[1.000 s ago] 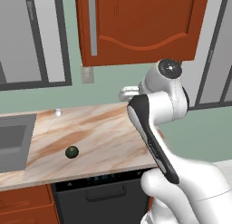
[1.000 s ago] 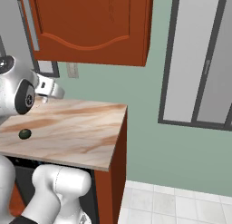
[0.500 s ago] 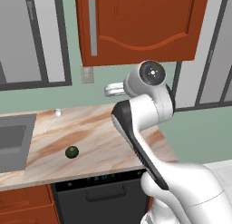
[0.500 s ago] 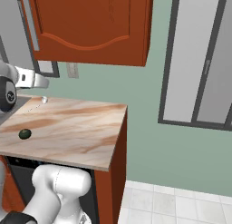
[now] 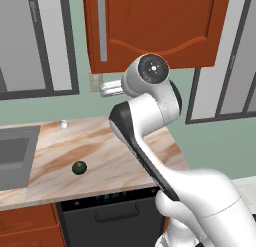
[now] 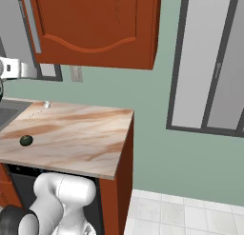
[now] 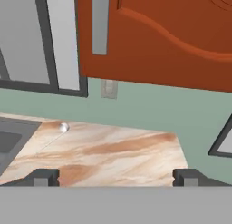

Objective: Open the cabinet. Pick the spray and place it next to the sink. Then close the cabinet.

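Observation:
The cabinet [image 5: 155,28] hangs on the wall above the counter, its arched door shut and its grey bar handle [image 5: 102,28] at the door's left edge. My gripper [image 5: 106,90] hovers just below the cabinet's lower left corner and points at the wall. In the hand view the handle [image 7: 100,23] is at the top, and the dark fingertips [image 7: 43,177] stand far apart with nothing between them, so the gripper [image 7: 115,177] is open. The sink [image 5: 15,153] is sunk into the counter at the left. The spray is hidden. The gripper [image 6: 28,70] also shows at the left edge of the right base view.
A small dark green ball [image 5: 79,167] lies on the marbled counter [image 5: 115,156] near its front. A small white knob [image 5: 63,124] sits by the sink's far corner. A wall outlet [image 7: 108,88] is under the cabinet. Grey window frames [image 5: 225,56] flank it.
The arm has swung left and risen a little, carrying the hand closer to the cabinet's lower left corner. The jaws have stayed open.

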Robot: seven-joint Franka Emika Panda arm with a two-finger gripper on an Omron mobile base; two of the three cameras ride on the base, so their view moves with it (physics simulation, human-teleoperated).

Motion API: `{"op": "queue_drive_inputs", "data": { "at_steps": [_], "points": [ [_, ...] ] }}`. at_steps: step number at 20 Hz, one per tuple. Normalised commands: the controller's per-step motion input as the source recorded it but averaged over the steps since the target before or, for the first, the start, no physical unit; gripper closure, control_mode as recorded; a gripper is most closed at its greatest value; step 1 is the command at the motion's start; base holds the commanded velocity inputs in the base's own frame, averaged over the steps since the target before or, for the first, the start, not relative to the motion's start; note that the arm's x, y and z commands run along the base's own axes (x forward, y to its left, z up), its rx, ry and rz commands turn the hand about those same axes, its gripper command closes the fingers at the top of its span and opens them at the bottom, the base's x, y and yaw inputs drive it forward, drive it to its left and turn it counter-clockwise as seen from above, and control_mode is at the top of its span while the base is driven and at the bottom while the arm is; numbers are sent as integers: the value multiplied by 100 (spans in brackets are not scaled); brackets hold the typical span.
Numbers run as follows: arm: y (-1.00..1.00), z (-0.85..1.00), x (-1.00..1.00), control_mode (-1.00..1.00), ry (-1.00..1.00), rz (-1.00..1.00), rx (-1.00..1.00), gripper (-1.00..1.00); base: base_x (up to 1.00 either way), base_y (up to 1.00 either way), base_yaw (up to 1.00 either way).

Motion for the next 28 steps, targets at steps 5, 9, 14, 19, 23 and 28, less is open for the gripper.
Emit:
{"op": "queue_drive_inputs", "data": {
  "at_steps": [5, 9, 14, 19, 23, 28],
  "points": [
    [27, 32, 12, -100, -12, 3, -5, -100, 0, 0, 0],
    [21, 22, 22, -100, -18, 0, -9, -100, 0, 0, 0],
    [12, 26, 27, -100, -15, 0, -1, -100, 0, 0, 0],
    [1, 33, 23, -100, -9, 0, 0, -100, 0, 0, 0],
    [5, 35, 30, -100, -3, 0, 0, -100, 0, 0, 0],
    [1, 30, 31, -100, 0, 0, 2, -100, 0, 0, 0]
  ]
}}
